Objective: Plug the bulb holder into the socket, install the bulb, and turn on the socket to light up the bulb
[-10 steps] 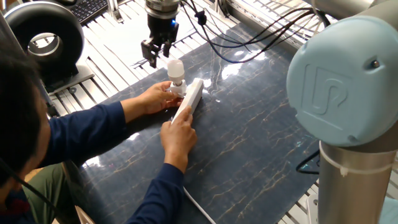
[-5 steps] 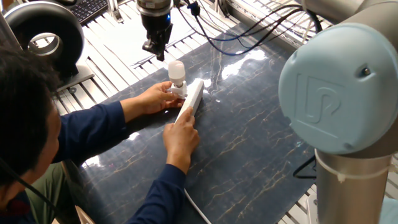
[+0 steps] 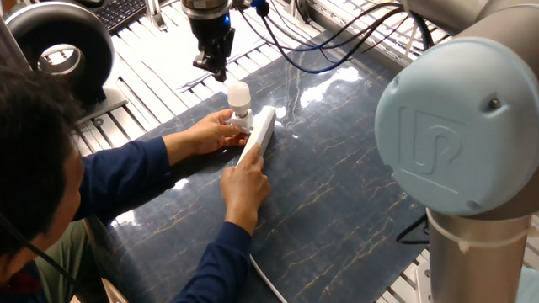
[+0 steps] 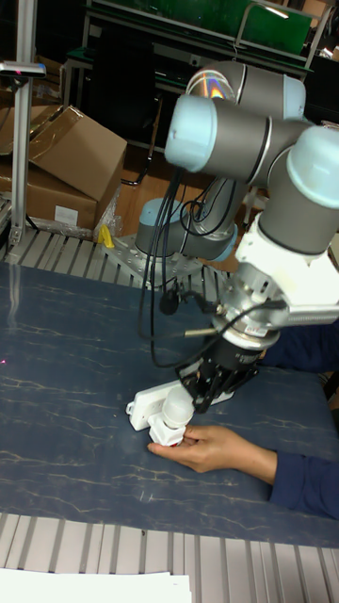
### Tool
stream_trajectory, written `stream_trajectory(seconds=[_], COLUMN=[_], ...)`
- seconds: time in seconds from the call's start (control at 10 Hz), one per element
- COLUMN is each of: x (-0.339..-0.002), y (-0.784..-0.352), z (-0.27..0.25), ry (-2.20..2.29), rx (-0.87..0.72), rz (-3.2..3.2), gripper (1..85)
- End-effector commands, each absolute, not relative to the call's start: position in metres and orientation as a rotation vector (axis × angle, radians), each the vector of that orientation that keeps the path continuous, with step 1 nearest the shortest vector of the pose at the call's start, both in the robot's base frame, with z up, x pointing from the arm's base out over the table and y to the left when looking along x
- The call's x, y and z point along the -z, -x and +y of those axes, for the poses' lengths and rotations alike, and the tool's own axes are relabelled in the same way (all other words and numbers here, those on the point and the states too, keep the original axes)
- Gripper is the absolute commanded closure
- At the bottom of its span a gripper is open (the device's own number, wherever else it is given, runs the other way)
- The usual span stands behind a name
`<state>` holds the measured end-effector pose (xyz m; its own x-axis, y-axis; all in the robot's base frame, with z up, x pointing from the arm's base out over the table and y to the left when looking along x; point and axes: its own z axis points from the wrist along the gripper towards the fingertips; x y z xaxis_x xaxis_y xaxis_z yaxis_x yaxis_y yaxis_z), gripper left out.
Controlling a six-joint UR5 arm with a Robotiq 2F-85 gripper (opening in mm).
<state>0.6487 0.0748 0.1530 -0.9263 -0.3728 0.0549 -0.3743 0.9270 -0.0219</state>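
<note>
The white bulb (image 3: 238, 94) stands upright, screwed into the white bulb holder (image 3: 241, 121), which is plugged into the far end of the long white socket (image 3: 260, 133). In the tall fixed view the bulb (image 4: 175, 408) and holder (image 4: 167, 432) sit at the near end of the socket (image 4: 141, 407). My gripper (image 3: 212, 67) hangs just above and left of the bulb, apart from it, with nothing between its fingers; it also shows as the gripper (image 4: 203, 390) over the bulb. Its jaws look closed. A person's fingers partly hide the holder.
A person at the left holds the holder with one hand (image 3: 208, 132) and presses the socket with the other hand (image 3: 244, 183). The socket's white cable (image 3: 268, 284) runs off the front edge. Black cables (image 3: 337, 50) hang behind. My arm's large joint (image 3: 459, 126) fills the right foreground.
My gripper rose a little away from the bulb and turned about its axis. The arm's big joint shifted left. The person's hands, bulb and socket stayed put.
</note>
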Motion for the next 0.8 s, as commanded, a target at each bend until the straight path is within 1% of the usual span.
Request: stream_trajectory(seconds=[0.0,0.1,0.2,0.5,0.6,0.7], x=[-0.162,-0.161,-0.162,-0.163,-0.159,-0.143], y=[-0.646,-0.647,-0.645,-0.649,-0.65,-0.674], z=[0.088,0.078,0.074,0.087,0.083,0.071], ry=[-0.466,-0.41,-0.362,-0.315,-0.324,-0.319], rx=[0.025,-0.037,-0.061,0.053,0.035,-0.063], rz=[-3.084,-3.09,-3.09,-3.137,-3.125,-3.143], gripper=[71.7,84.7,84.7,84.7,84.7,84.7])
